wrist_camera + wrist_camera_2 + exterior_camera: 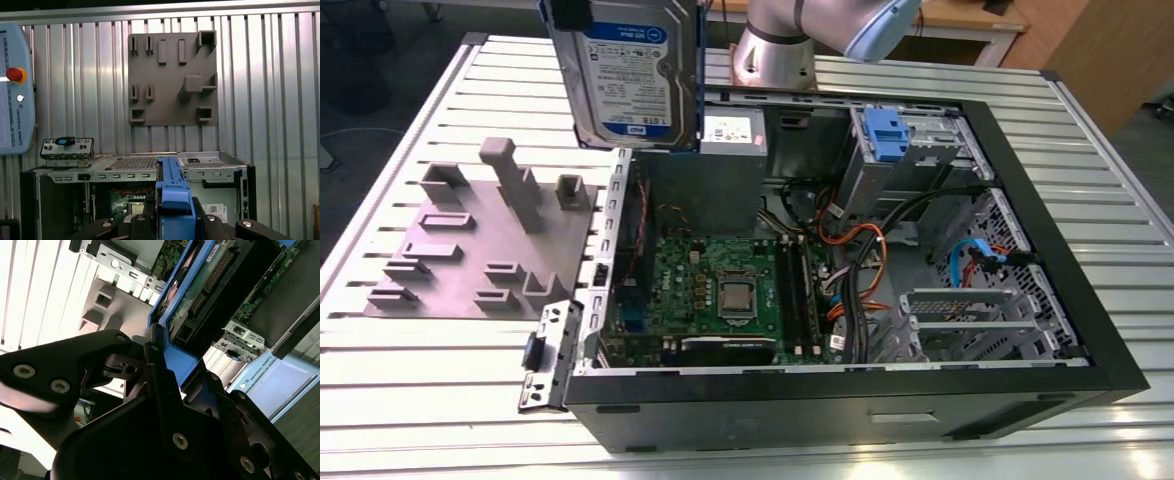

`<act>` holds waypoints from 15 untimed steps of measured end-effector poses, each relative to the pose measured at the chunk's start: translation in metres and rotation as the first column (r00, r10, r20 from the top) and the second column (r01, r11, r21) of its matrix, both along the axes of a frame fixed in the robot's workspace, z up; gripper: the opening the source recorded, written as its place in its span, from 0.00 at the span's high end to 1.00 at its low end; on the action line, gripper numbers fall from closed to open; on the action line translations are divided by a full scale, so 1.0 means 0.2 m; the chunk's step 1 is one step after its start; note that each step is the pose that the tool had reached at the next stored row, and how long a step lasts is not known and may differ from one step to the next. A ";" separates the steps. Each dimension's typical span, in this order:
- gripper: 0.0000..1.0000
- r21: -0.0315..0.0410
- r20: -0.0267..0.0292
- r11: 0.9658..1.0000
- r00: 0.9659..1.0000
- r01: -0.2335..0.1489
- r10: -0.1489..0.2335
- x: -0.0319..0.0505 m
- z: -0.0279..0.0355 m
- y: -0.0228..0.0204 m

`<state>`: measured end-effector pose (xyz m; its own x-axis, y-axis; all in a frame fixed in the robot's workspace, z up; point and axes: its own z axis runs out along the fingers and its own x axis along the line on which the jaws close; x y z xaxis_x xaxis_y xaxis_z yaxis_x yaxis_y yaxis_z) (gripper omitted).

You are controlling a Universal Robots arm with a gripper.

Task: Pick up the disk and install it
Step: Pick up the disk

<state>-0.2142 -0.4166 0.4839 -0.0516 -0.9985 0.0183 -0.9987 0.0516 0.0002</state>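
The pincer (pixel 172 220) was clenched on the blue edge rail of the disk (pixel 624 70), which hung upright in the air above the open computer case (pixel 1067 250), over its wall on the exterior view's left. Held only by that thin plastic rail, the disk could, I judged, twist or slip between the jaws. It might then knock the case wall or snag the loose cables (pixel 854 245) near the drive cage (pixel 887 135).
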 end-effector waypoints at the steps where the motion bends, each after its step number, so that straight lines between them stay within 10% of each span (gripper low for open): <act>1: 0.64 0.000 0.000 1.000 1.000 0.000 0.000 0.004 0.000 0.000; 15: 0.64 0.000 0.000 1.000 1.000 0.000 0.000 0.133 -0.003 0.000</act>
